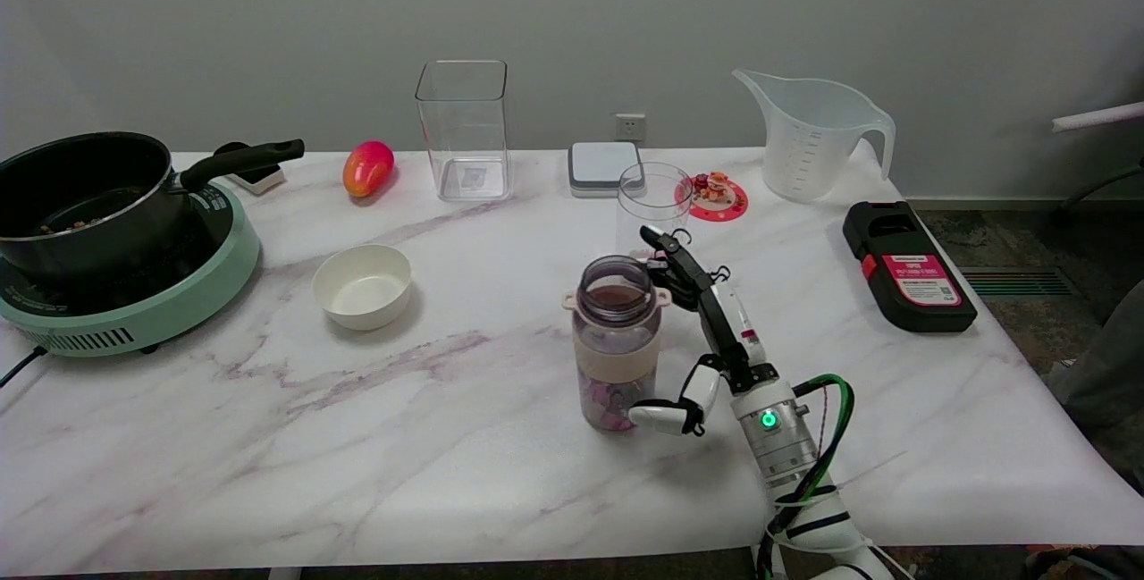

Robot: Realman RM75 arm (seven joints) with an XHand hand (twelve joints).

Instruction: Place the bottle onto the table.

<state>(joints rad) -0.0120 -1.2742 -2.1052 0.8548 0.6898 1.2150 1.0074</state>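
Fingers [688, 272] of the right hand [715, 330] are spreading released beside the upright bottle [617, 343] on the tabletop [447, 437], open-topped, brown inside.

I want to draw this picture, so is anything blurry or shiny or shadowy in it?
Head view: mostly sharp and evenly lit; soft shadows sit beside the small white bowl and the open clear bottle with the beige band; faint glare on the white marble table; clear containers at the back look hazy.

The bottle [617, 343], translucent with a beige band and open mouth, stands upright on the table [268, 437], midway across, nearer the front edge.
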